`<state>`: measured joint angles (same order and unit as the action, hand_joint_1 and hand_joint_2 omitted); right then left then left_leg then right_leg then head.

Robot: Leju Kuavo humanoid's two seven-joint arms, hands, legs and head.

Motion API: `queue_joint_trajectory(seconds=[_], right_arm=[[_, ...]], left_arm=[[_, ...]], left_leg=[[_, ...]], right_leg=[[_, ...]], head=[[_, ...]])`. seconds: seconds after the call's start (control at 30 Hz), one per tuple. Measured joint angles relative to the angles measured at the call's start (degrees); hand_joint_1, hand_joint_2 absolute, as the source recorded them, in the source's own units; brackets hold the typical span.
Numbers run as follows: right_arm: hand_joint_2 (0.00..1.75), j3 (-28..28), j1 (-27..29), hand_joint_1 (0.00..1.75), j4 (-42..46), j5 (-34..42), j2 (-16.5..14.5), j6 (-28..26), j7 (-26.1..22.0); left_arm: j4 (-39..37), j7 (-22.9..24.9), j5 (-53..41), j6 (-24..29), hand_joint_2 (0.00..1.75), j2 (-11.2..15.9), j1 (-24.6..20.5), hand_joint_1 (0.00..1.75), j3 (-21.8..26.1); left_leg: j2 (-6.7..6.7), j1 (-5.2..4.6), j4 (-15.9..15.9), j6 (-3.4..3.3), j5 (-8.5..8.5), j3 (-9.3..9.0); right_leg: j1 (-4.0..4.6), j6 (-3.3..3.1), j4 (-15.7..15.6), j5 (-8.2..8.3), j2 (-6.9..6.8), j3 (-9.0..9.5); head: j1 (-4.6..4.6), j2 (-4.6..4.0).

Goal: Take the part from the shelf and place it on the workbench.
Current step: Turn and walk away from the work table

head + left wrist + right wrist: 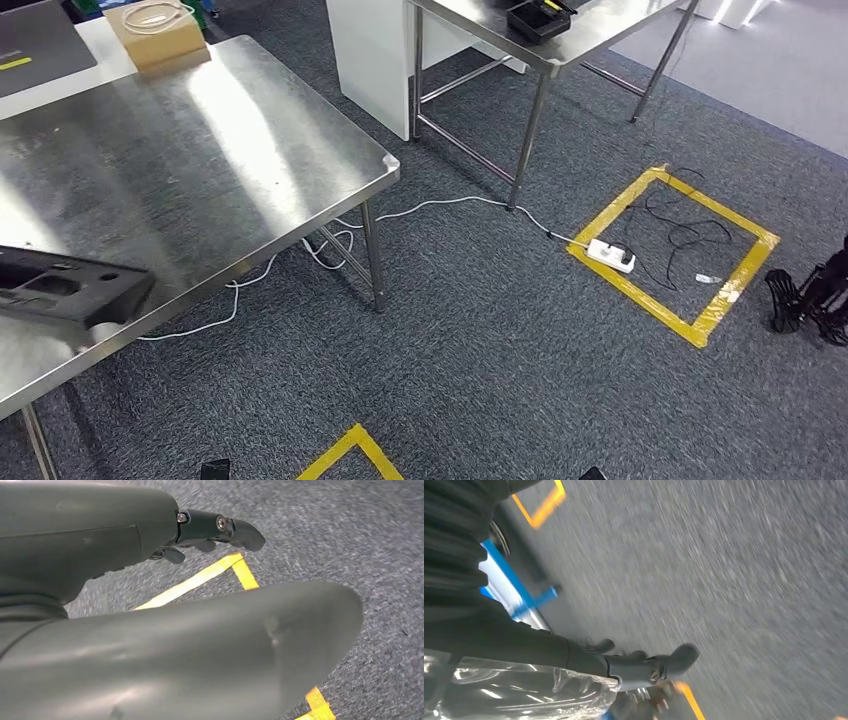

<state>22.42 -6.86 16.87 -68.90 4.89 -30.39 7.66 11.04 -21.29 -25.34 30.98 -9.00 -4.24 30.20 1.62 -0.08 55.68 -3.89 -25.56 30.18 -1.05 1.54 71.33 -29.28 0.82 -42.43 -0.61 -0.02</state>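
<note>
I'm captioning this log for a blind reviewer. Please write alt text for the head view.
A steel workbench fills the left side, with a black part at its near edge and a cardboard box at the far end. On the grey carpet, a white power strip lies inside a yellow tape square.

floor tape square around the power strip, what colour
Yellow tape square, clearest in the head view.

steel workbench [200, 150], box [158, 35] behind
</note>
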Motion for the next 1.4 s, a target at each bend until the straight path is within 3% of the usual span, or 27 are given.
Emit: queue_joint_trajectory(seconds=[0.03,0.07,0.1,0.17,0.23,0.3,0.37,0.43,0.47,0.5,0.53,0.57,0.6,0.67,0.73,0.8,0.83,0.9,0.97,1.03,1.07,1.1,1.17,1.23,1.3,1.33,1.4], right_arm=[[1.75,0.5,0.2,0.00,-0.4,0.5,-0.3,0.5,-0.1],[1.75,0.9,0.5,0.00,-0.8,1.0,-0.6,1.0,-0.3],[1.75,1.5,0.7,0.00,-1.1,1.7,-0.9,1.5,-0.7],[1.75,2.8,0.9,0.00,-1.6,3.8,-1.7,2.8,-2.1],[1.75,4.5,0.8,0.00,-1.9,6.4,-2.7,4.7,-3.8],[1.75,6.5,0.8,0.00,-2.4,8.9,-3.7,7.6,-5.0],[1.75,8.7,1.1,0.00,-3.0,11.5,-4.8,10.9,-5.7],[1.75,10.8,1.2,0.00,-3.3,13.7,-5.9,12.9,-6.5],[1.75,11.8,1.2,0.00,-3.4,14.5,-6.3,13.5,-6.8],[1.75,12.7,1.3,0.00,-3.5,14.9,-6.7,13.8,-7.0],[1.75,13.4,1.4,0.00,-3.6,15.1,-7.0,14.0,-7.1],[1.75,14.0,1.6,0.00,-3.7,15.2,-7.2,14.1,-7.1],[1.75,14.5,1.8,0.00,-3.9,15.3,-7.4,14.2,-7.1],[1.75,15.3,1.8,0.00,-4.0,15.4,-7.5,14.2,-7.2],[1.75,15.8,1.7,0.00,-4.0,15.4,-7.6,14.2,-7.3],[1.75,16.2,1.8,0.00,-4.1,15.4,-7.7,14.2,-7.3],[1.75,16.4,1.9,0.00,-4.1,15.4,-7.8,14.2,-7.3],[1.75,16.8,2.0,0.00,-4.2,15.4,-7.8,14.2,-7.3],[1.75,16.9,1.8,0.00,-4.2,15.5,-7.9,14.3,-7.3],[1.75,17.2,1.8,0.00,-4.3,16.2,-7.9,15.2,-7.5],[1.75,17.7,1.9,0.00,-4.4,17.0,-7.9,16.1,-7.6],[1.75,18.2,2.0,0.00,-4.4,17.9,-7.9,16.9,-7.6],[1.75,19.5,2.1,0.00,-4.5,19.6,-8.0,18.0,-7.4],[1.75,20.3,2.0,0.00,-4.5,20.2,-8.2,18.3,-7.0],[1.75,20.9,2.1,0.00,-4.5,20.1,-8.3,18.3,-6.7],[1.75,21.2,2.2,0.00,-4.5,20.1,-8.3,18.3,-6.6],[1.75,21.6,2.4,0.00,-4.5,19.9,-8.3,18.4,-6.5]], left_arm=[[0.0,0.0,-0.2,0.0,0.00,0.0,0.0,0.00,0.0],[0.0,0.0,-0.5,0.0,0.00,0.1,-0.1,0.00,0.0],[0.0,0.0,-0.8,0.0,0.00,0.1,-0.2,0.00,-0.1],[0.0,0.0,-1.6,-0.1,0.00,0.2,-0.6,0.00,-0.3],[0.0,0.1,-2.3,-0.7,0.00,0.4,-1.2,0.00,-0.6],[0.0,0.2,-2.7,-2.6,0.00,0.6,-2.0,0.00,-1.0],[0.0,0.4,-3.1,-4.4,0.00,0.8,-2.7,0.00,-1.1],[0.0,0.5,-3.4,-5.1,0.00,1.0,-2.9,0.00,-1.3],[0.0,0.6,-3.5,-5.2,0.00,1.1,-2.9,0.00,-1.4],[0.0,0.7,-3.6,-5.3,0.00,1.1,-2.8,0.00,-1.4],[0.0,0.7,-3.6,-5.3,0.00,1.2,-2.8,0.00,-1.4],[0.0,0.8,-3.6,-5.3,0.00,1.2,-2.8,0.00,-1.5],[0.0,0.8,-3.7,-5.3,0.00,1.3,-2.8,0.00,-1.5],[0.0,0.7,-3.7,-5.3,0.00,1.4,-2.9,0.00,-1.5],[0.0,0.7,-3.8,-5.3,0.00,1.5,-2.9,0.00,-1.7],[0.0,0.7,-3.9,-5.3,0.00,1.5,-3.0,0.00,-1.8],[0.0,0.7,-3.9,-5.3,0.00,1.5,-3.1,0.00,-1.9],[0.0,0.7,-3.9,-5.3,0.00,1.6,-3.2,0.00,-1.9],[0.0,0.7,-3.9,-5.4,0.00,1.6,-3.2,0.00,-1.9],[0.0,0.8,-3.9,-5.5,0.00,1.6,-3.0,0.00,-1.9],[0.0,1.0,-3.9,-5.7,0.00,1.6,-3.0,0.00,-1.9],[0.0,1.1,-4.0,-5.8,0.00,1.6,-3.0,0.00,-1.9],[0.0,1.3,-4.4,-6.1,0.00,1.6,-3.0,0.00,-1.9],[0.0,1.5,-4.8,-6.2,0.00,1.6,-2.9,0.00,-2.0],[0.0,1.8,-5.1,-6.1,0.00,1.5,-2.8,0.00,-2.1],[0.0,2.0,-5.2,-6.0,0.00,1.4,-2.8,0.00,-2.2],[0.0,2.1,-5.3,-6.0,0.00,1.4,-2.6,0.00,-2.4]], left_leg=[[0.80,-0.11,0.0,0.00,0.04,0.14],[1.55,-0.19,0.0,0.03,0.08,0.22],[2.30,-0.24,0.0,0.10,0.09,0.24],[3.75,-0.51,0.1,0.45,0.00,0.11],[5.10,-0.83,0.3,1.07,-0.22,-0.11],[6.32,-0.84,0.4,1.74,-0.44,-0.28],[4.57,-0.46,2.1,2.54,-1.90,0.14],[0.55,0.04,8.1,3.20,-5.88,2.38],[-0.75,0.22,12.2,3.35,-8.06,4.00],[-1.34,0.38,15.6,3.47,-9.54,5.44],[-1.51,0.52,17.3,3.52,-9.82,6.11],[-1.59,0.67,16.7,3.54,-8.91,5.74],[-1.82,0.85,13.8,3.53,-7.00,4.31],[-3.92,1.17,5.8,3.49,-3.46,0.35],[-5.60,1.11,2.0,3.26,-2.40,-1.26],[-4.84,0.71,1.8,2.53,-2.09,-0.91],[-4.18,0.68,1.4,2.03,-1.65,-0.85],[-2.80,0.69,0.6,0.96,-0.70,-0.67],[-1.22,0.47,0.3,0.44,-0.28,-0.26],[0.55,0.20,0.4,0.38,-0.14,0.08],[1.37,0.13,0.4,0.41,-0.10,0.18],[2.11,0.10,0.4,0.48,-0.07,0.21],[3.44,-0.02,0.5,0.87,-0.13,0.12],[4.53,-0.23,0.6,1.63,-0.40,-0.10],[5.66,-0.20,0.5,2.41,-0.61,-0.46],[5.70,0.02,0.7,2.87,-0.83,-0.54],[3.31,0.47,3.2,3.67,-2.98,0.26]], right_leg=[[-0.04,0.27,1.4,-0.50,-0.13,-0.25],[-0.09,0.67,0.3,-0.17,-0.36,0.86],[-0.14,1.08,-3.3,0.81,-0.96,3.34],[0.02,1.33,-12.3,2.85,-3.91,9.04],[0.35,0.65,-16.3,3.94,-5.57,11.32],[0.27,-0.18,-16.3,4.43,-4.26,10.99],[-0.31,-0.99,-16.4,4.85,-2.86,10.89],[-0.60,-1.77,-16.5,5.30,-1.46,10.68],[-0.50,-2.06,-16.5,5.48,-0.69,10.48],[-0.38,-2.17,-16.4,5.60,0.17,10.32],[-0.29,-2.20,-16.4,5.70,1.06,10.21],[-0.24,-2.17,-16.3,5.78,1.94,10.15],[-0.22,-2.11,-16.1,5.81,2.80,10.13],[-0.15,-1.84,-15.8,5.96,4.39,9.93],[-0.03,-1.26,-15.6,6.29,5.58,9.32],[0.01,-0.35,-15.8,6.88,6.52,8.52],[0.04,-0.05,-15.7,7.01,6.19,8.12],[0.27,-0.19,-12.8,5.56,3.39,6.22],[0.26,-0.80,-5.4,1.96,0.43,2.74],[0.03,-0.62,0.9,-0.45,-0.10,0.18],[-0.06,-0.21,1.0,-0.43,-0.25,0.62],[-0.16,0.28,-1.3,0.34,-0.57,2.32],[-0.21,0.92,-10.1,2.60,-3.10,7.81],[0.12,0.59,-15.4,3.83,-5.32,10.86],[0.61,-0.17,-15.9,4.02,-4.81,10.65],[0.31,-0.64,-16.0,4.18,-4.06,10.66],[-0.23,-1.64,-16.2,4.70,-2.68,10.75]], head=[[0.01,0.00],[-0.02,0.00],[0.00,0.00],[-0.03,0.00],[0.13,0.00],[0.28,0.00],[0.45,0.00],[0.72,0.00],[0.79,0.00],[0.79,0.00],[0.80,0.00],[0.78,0.00],[0.79,0.00],[0.80,0.00],[0.80,0.00],[0.82,0.00],[0.76,0.00],[0.64,0.00],[0.55,0.00],[0.57,0.00],[0.55,0.00],[0.54,0.00],[0.55,0.00],[0.67,0.00],[0.85,0.00],[0.92,0.00],[1.11,0.00]])
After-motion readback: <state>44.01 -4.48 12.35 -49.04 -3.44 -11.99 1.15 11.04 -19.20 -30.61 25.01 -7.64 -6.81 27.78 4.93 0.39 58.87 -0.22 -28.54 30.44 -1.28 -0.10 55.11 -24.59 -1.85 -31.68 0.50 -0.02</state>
